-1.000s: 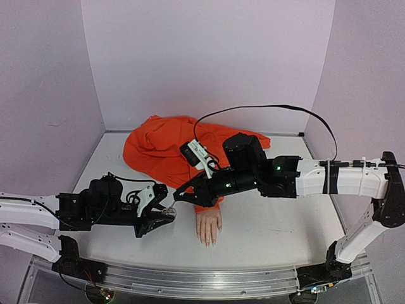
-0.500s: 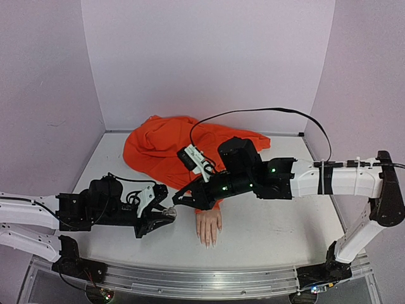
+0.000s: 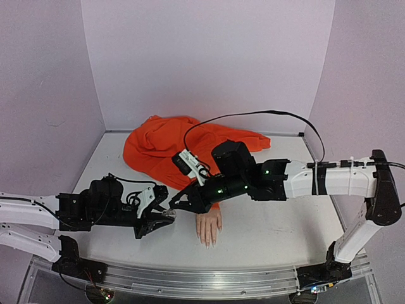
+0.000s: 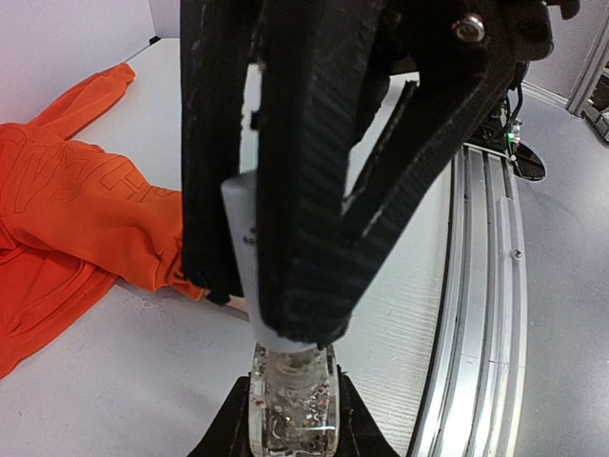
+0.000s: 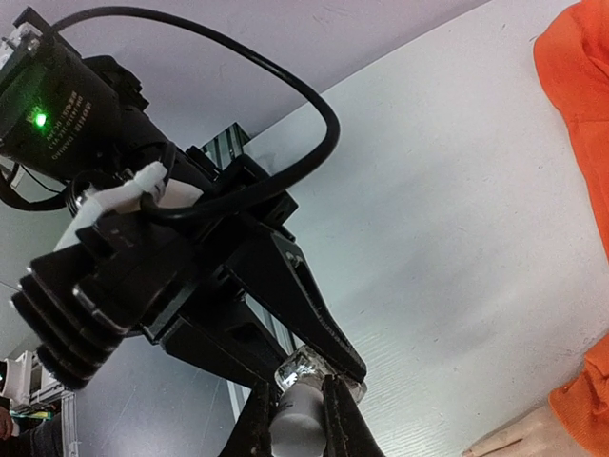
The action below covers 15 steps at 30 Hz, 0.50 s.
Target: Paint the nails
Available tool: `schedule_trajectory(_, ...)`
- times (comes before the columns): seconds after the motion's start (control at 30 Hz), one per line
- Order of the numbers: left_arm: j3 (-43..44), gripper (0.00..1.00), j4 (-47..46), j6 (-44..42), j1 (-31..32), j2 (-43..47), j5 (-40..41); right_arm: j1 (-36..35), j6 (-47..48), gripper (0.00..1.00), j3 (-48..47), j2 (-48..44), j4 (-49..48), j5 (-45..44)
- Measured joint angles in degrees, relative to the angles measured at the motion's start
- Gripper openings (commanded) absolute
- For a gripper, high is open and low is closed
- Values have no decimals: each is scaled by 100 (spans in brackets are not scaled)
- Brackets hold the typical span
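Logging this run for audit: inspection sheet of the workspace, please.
Surface: white table, flat and matte.
Job's things: mannequin hand palm down, fingers toward the near edge; nails too small to judge for paint; clear bottle with white cap on.
Clutter: orange sleeve bunched behind the hand.
Grippers: left gripper shut on the bottle; right gripper shut on the white cap.
Cables: black cable loops above the right arm.
Surroundings: lilac walls; aluminium rail along the near edge.
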<state>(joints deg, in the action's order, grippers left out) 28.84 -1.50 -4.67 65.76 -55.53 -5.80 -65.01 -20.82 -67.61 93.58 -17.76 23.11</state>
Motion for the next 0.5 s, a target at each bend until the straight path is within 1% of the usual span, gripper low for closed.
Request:
schedule_trajectory(0.3,0,0,7,2,33,17,-33,-28,92,0,-2,98,20,177)
schedule_trajectory(0.37,0,0,7,2,33,42,-138,-26,229,0,-2,107,22,317)
schedule_trajectory(0.5,33,0,94,15,37,90,-616,-26,656,0,-7,120,94,745)
